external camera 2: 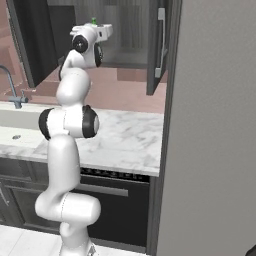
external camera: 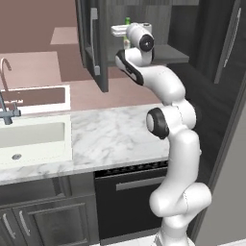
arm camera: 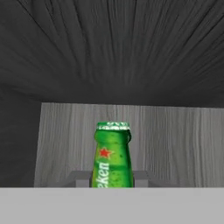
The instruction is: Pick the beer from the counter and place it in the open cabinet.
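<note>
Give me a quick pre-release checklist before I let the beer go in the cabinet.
1. Beer between the fingers: ok, a grey finger shows on each side of the bottle in the hand view.
2. Cabinet door open: ok, it is swung out clear of the arm.
3. Gripper inside the cabinet opening: ok, the hand view looks at grey wood-grain inner walls.
4. Bottle upright: ok, the neck and cap point straight up in the hand view.
5. Bottle base resting on the shelf: cannot tell, the base is out of sight.
6. Counter free of the beer: ok, the bottle is up at the cabinet.
</note>
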{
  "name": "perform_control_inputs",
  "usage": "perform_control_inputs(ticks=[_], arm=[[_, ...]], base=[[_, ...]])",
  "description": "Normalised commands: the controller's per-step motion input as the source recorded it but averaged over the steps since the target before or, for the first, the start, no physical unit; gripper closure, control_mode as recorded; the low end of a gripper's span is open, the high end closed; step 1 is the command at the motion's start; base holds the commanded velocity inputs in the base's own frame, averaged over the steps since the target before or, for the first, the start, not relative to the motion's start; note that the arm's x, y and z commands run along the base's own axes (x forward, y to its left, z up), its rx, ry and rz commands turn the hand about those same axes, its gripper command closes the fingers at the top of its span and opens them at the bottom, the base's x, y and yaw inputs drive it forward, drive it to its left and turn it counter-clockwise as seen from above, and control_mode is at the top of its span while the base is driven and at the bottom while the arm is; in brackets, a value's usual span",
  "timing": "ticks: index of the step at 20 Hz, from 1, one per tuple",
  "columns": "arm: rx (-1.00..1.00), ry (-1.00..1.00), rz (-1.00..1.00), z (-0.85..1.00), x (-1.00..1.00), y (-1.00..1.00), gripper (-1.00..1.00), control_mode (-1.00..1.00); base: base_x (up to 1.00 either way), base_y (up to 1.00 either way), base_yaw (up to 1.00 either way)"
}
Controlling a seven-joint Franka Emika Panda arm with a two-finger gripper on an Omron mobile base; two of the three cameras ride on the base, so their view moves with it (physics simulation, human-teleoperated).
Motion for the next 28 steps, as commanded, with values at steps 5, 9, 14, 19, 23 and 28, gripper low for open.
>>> perform_control_inputs(ticks=[5, 9, 14, 19, 23, 28], arm=[[-0.05, 0.00, 0.00, -0.27, 0.16, -0.01, 1.00, -1.00], [-0.03, 0.00, 0.00, -0.22, 0.04, -0.01, 1.00, -1.00], [0.00, 0.00, 0.00, -0.04, 0.00, 0.00, 1.00, -1.00], [0.00, 0.00, 0.00, 0.00, 0.00, -0.19, 1.00, -1.00], [0.02, 0.00, 0.00, -0.02, 0.00, -0.33, 1.00, -1.00], [0.01, 0.00, 0.00, -0.01, 0.00, -0.19, 1.00, -1.00]], base=[[0.00, 0.00, 0.00], [0.00, 0.00, 0.00], [0.00, 0.00, 0.00], [0.00, 0.00, 0.00], [0.00, 0.00, 0.00], [0.00, 0.00, 0.00]])
